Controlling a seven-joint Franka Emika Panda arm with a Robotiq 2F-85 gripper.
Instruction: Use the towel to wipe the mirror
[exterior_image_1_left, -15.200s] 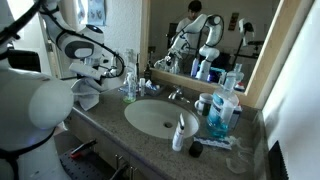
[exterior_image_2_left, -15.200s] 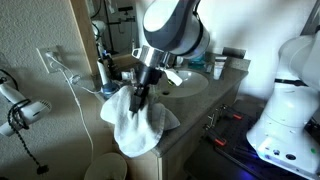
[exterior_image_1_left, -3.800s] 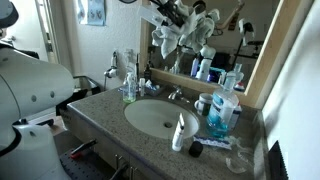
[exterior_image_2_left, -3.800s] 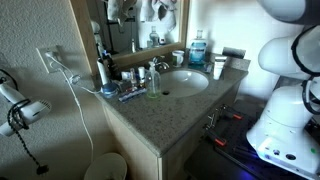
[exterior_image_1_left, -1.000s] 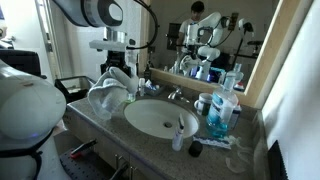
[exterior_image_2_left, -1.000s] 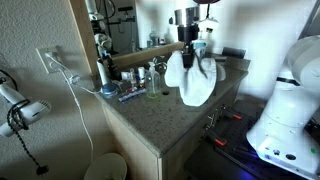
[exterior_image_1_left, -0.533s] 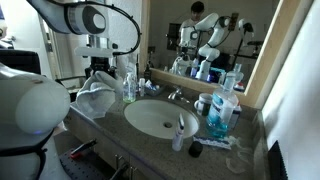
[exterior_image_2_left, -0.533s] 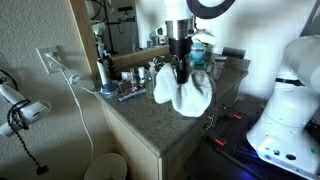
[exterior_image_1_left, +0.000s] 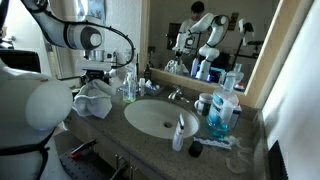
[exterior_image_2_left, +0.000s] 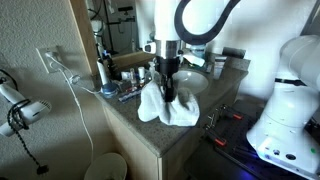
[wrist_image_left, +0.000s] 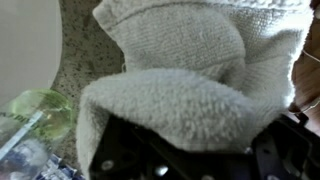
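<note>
Wrist view is filled by the towel (wrist_image_left: 190, 80), thick white folds bunched over the speckled counter (wrist_image_left: 85, 45), with the sink's (wrist_image_left: 25, 40) pale rim at one side. In an exterior view the gripper (exterior_image_2_left: 167, 92) points down, its claw buried in the towel (exterior_image_2_left: 165, 108) and clamped on it. The cloth hangs in a lump low at the counter's front edge, beside the sink; whether it touches the counter I cannot tell. The mirror (exterior_image_1_left: 215, 35) on the wall behind the sink is well apart from the towel. Bottles (exterior_image_1_left: 222, 105) stand by the sink.
</note>
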